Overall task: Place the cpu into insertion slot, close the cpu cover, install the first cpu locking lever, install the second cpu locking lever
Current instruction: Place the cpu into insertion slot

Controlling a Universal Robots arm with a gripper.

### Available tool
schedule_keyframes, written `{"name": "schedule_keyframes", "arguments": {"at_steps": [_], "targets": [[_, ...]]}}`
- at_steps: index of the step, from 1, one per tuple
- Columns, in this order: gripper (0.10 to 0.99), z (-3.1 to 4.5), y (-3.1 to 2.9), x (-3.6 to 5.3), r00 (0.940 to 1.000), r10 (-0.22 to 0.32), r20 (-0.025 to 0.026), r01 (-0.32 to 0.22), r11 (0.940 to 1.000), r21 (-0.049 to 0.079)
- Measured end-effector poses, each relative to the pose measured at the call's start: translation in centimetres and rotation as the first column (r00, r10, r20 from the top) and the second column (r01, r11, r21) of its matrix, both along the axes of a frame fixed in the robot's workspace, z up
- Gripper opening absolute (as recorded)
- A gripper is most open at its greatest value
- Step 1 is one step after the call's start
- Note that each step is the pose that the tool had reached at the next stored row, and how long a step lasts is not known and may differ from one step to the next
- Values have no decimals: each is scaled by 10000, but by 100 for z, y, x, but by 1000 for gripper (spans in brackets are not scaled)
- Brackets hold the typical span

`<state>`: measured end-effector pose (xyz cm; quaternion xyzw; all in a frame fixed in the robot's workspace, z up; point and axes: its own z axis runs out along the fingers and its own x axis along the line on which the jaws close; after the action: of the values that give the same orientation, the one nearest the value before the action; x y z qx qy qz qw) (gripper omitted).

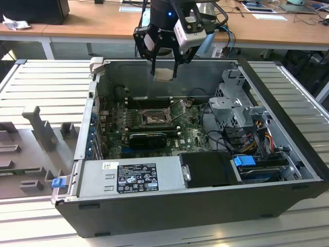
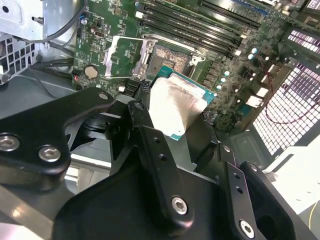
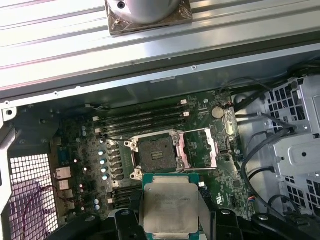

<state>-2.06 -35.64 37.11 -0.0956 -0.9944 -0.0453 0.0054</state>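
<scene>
My gripper [image 1: 164,75] is shut on the cpu [image 1: 163,74], a flat square chip with a pale silver top and a green edge. It hangs in front of the back wall of the open computer case, well clear of the motherboard. In both wrist views the cpu [image 3: 170,207] [image 2: 175,107] sits between the black fingers [image 3: 131,217]. The insertion slot [image 3: 156,152] [image 2: 167,62] [image 1: 154,119] lies bare and dark on the green board below. The cpu cover [image 3: 200,147] [image 2: 122,57], a grey metal frame with a square window, is swung open beside the slot.
Memory slots [image 3: 140,117] run along one side of the socket, and a long black ribbed bar [image 1: 148,138] lies in front of it. A grey power supply [image 1: 133,177] fills the case front. A metal drive cage [image 1: 234,103] and cables [image 1: 216,134] crowd the exterior view's right.
</scene>
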Motion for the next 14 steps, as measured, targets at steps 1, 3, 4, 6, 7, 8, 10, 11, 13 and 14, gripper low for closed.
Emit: {"name": "schedule_keyframes", "arguments": {"at_steps": [1,3,4,6,7,8,10,11,13,14], "targets": [[529,0,0,0,10000,-15,0,15,10000,0],[529,0,0,0,10000,-75,0,75,10000,0],[529,0,0,0,10000,-87,0,87,10000,0],[529,0,0,0,9999,-117,0,117,9999,1],[529,0,0,0,9999,-132,0,132,9999,0],[529,0,0,0,9998,-175,0,175,9998,0],[529,0,0,0,9997,-264,0,264,9997,1],[529,0,0,0,9995,-308,0,308,9995,0],[529,0,0,0,9992,-402,0,402,9992,0],[529,0,0,0,9990,-438,0,438,9990,0]]}}
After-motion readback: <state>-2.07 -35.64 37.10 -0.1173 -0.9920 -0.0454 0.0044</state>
